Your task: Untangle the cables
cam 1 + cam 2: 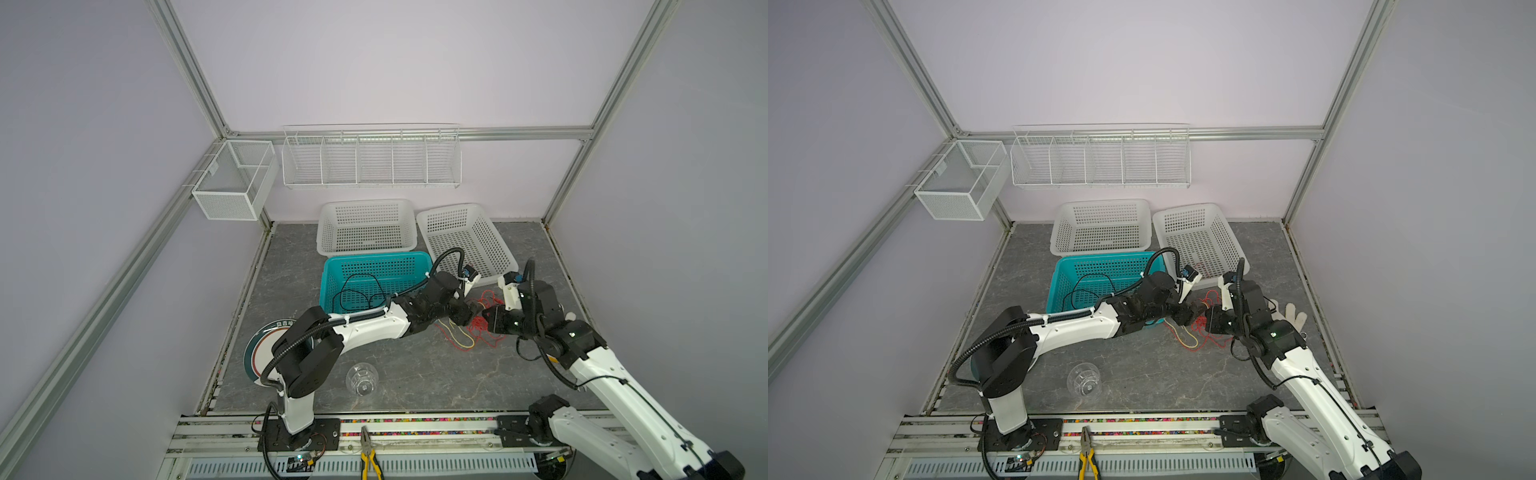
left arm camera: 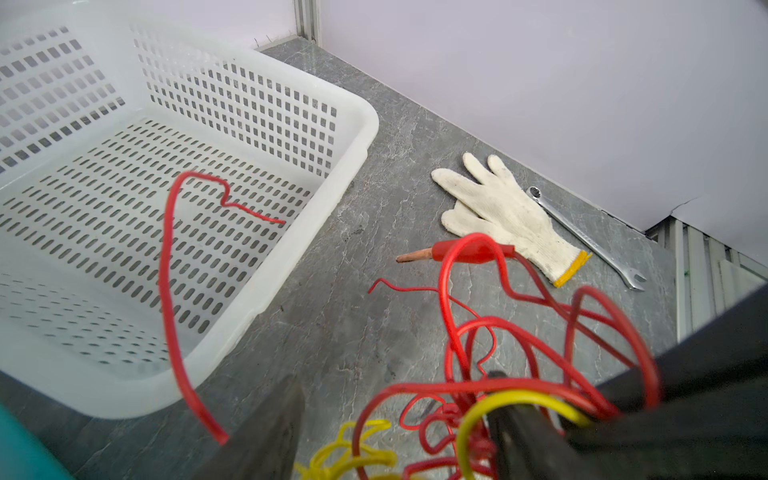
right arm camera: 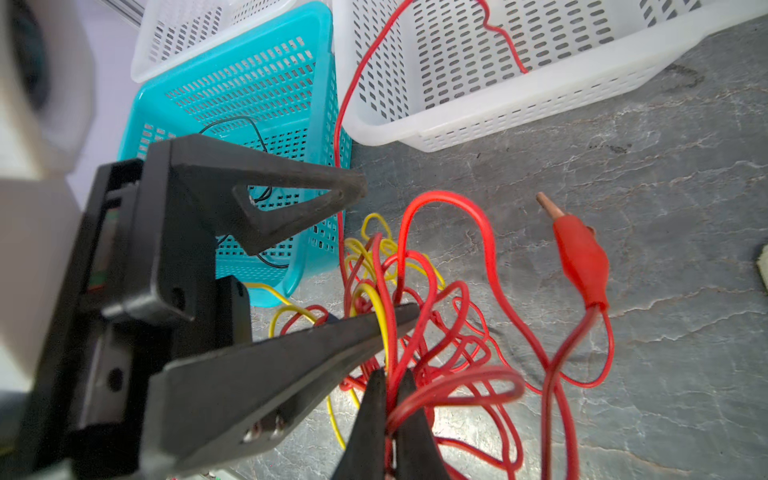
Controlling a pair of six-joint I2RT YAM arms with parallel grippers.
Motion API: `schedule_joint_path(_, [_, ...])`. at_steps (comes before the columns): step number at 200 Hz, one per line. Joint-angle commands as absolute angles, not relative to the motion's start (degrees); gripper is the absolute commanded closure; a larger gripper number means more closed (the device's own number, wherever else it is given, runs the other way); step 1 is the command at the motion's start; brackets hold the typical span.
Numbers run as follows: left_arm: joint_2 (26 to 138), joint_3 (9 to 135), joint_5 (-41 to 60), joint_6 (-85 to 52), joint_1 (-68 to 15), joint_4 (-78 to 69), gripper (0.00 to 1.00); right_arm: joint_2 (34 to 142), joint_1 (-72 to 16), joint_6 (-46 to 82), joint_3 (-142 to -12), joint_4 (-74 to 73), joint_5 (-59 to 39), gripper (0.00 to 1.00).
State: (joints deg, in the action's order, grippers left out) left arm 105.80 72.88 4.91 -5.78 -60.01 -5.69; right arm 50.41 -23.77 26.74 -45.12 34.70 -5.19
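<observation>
Grey marbled stone tops the bench (image 1: 415, 374), the largest thing we see. Two white wire racks hang on the walls, a long one (image 1: 370, 162) at the back and a boxy one (image 1: 232, 183) on the left. Three plastic baskets stand at the back of the bench: two white (image 1: 365, 205) (image 1: 449, 210) and one teal (image 1: 374, 255). We count one plate (image 1: 257, 353), what looks like one clear glass bowl (image 1: 362, 378), one white glove (image 2: 498, 212), one pair of yellow-handled pliers (image 1: 368, 453) and one wrench (image 2: 582, 237).

A single black cable (image 1: 357, 291) lies coiled in the teal basket. The red and yellow cables (image 1: 478, 332) sit tangled on the bench just in front of the right-hand white basket, one red end wearing a crocodile clip (image 3: 582, 257).

Both arms reach low and meet over the tangle. The left pincer (image 3: 390, 249) stands wide apart, strands draped across one finger but nothing clamped. The right pincer (image 3: 390, 374) is closed tight on a bundle of red strands.
</observation>
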Motion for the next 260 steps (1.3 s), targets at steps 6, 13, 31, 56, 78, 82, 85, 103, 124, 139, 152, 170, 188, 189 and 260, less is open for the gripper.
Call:
schedule_joint_path(6, [105.6, 73.7, 3.4, -5.9, -60.0, -6.5, 0.33, 49.7, -24.5, 25.1, -47.4, 33.6, -9.2, 0.94])
schedule_joint_path(13, [105.5, 73.6, 3.4, -5.9, -60.0, -6.7, 0.33, 49.4, -24.5, 25.0, -47.5, 33.7, -9.2, 0.94])
schedule_joint_path(31, [105.1, 73.2, 3.1, -5.7, -60.0, -7.0, 0.33, 48.7, -24.5, 24.7, -47.6, 34.1, -7.9, 0.94])
schedule_joint_path(56, [103.8, 72.3, 2.3, -5.1, -60.0, -6.7, 0.31, 48.3, -24.5, 24.2, -48.1, 34.8, -6.3, 0.94])
schedule_joint_path(78, [102.5, 71.2, 1.6, -4.5, -60.0, -6.7, 0.30, 48.1, -24.5, 24.2, -48.2, 35.1, -6.2, 0.94])
schedule_joint_path(82, [102.3, 71.0, 1.6, -4.4, -59.9, -6.7, 0.30, 48.0, -24.5, 24.1, -48.3, 35.1, -6.2, 0.94])
schedule_joint_path(85, [102.2, 71.0, 1.6, -4.2, -59.9, -6.6, 0.30, 47.9, -24.5, 24.1, -48.3, 35.1, -6.2, 0.94])
schedule_joint_path(103, [101.8, 70.7, 1.7, -3.7, -59.9, -6.3, 0.30, 47.5, -24.5, 24.2, -48.3, 35.4, -5.3, 0.94])
schedule_joint_path(124, [101.3, 70.2, 2.3, -3.4, -59.9, -6.2, 0.30, 46.5, -24.5, 24.5, -48.3, 35.7, -2.1, 0.94])
schedule_joint_path(139, [100.9, 69.9, 2.4, -3.3, -59.9, -6.2, 0.34, 45.8, -24.5, 24.4, -48.3, 36.2, 0.1, 0.94])
schedule_joint_path(152, [100.6, 69.7, 2.4, -3.3, -59.9, -6.2, 0.38, 45.5, -24.4, 24.3, -48.4, 36.5, 1.7, 0.94])
schedule_joint_path(170, [100.1, 69.6, 2.8, -3.2, -59.9, -6.5, 0.42, 45.4, -24.4, 23.9, -48.6, 37.1, 2.8, 0.94])
schedule_joint_path(188, [99.9, 69.8, 3.1, -3.3, -59.9, -6.6, 0.43, 45.6, -24.4, 23.9, -48.6, 37.7, 3.5, 0.94])
schedule_joint_path(189, [99.9, 69.8, 3.1, -3.3, -59.9, -6.6, 0.44, 45.5, -24.4, 23.9, -48.6, 37.8, 3.5, 0.94])
schedule_joint_path(260, [100.2, 70.3, 3.9, -3.1, -59.9, -6.6, 0.58, 43.9, -24.4, 24.6, -47.2, 38.0, 7.1, 0.94])
